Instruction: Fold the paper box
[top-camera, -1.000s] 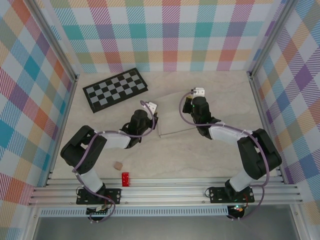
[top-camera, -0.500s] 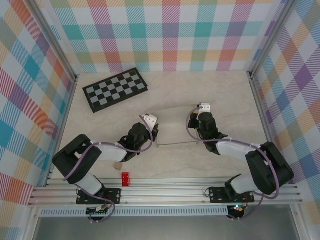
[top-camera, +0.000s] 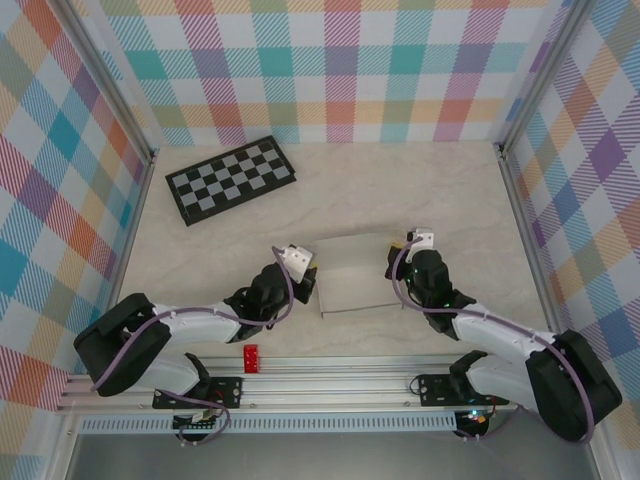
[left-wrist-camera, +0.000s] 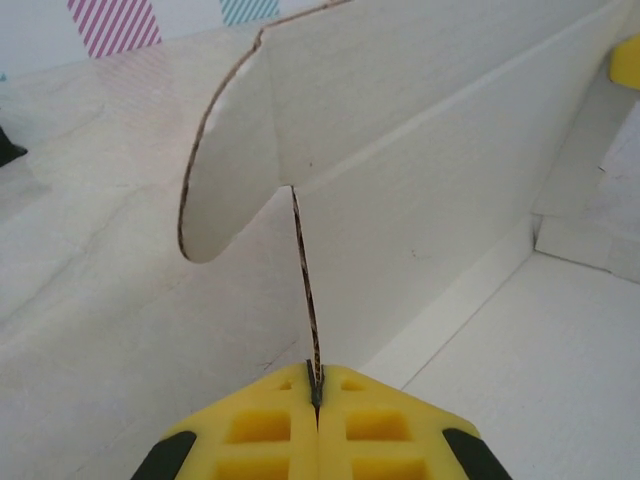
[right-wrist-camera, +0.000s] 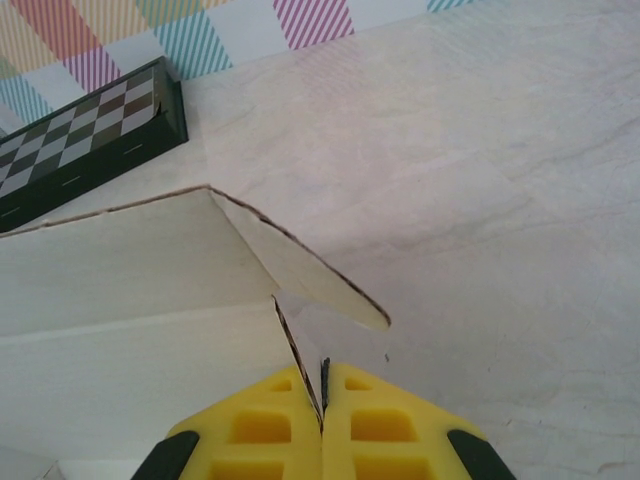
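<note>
The paper box (top-camera: 355, 272) is white thin cardboard, partly folded, near the table's front between my two arms. My left gripper (top-camera: 312, 287) is shut on the box's left side wall; in the left wrist view that wall's brown cut edge (left-wrist-camera: 305, 290) runs into the closed yellow fingertips, and my left gripper (left-wrist-camera: 317, 388) pinches it. A rounded flap (left-wrist-camera: 225, 180) stands up beyond. My right gripper (top-camera: 398, 268) is shut on the box's right side wall. In the right wrist view my right gripper (right-wrist-camera: 322, 392) clamps the wall's edge (right-wrist-camera: 296, 345), with a pointed flap (right-wrist-camera: 300, 265) leaning out beyond it.
A black-and-grey checkerboard (top-camera: 230, 178) lies at the back left, also in the right wrist view (right-wrist-camera: 85, 135). A small red block (top-camera: 250, 357) sits at the front rail. Checked walls close in the table on three sides.
Both arms have drawn back toward the near edge, pulling the box with them. The box sits lower and closer to the front than before.
</note>
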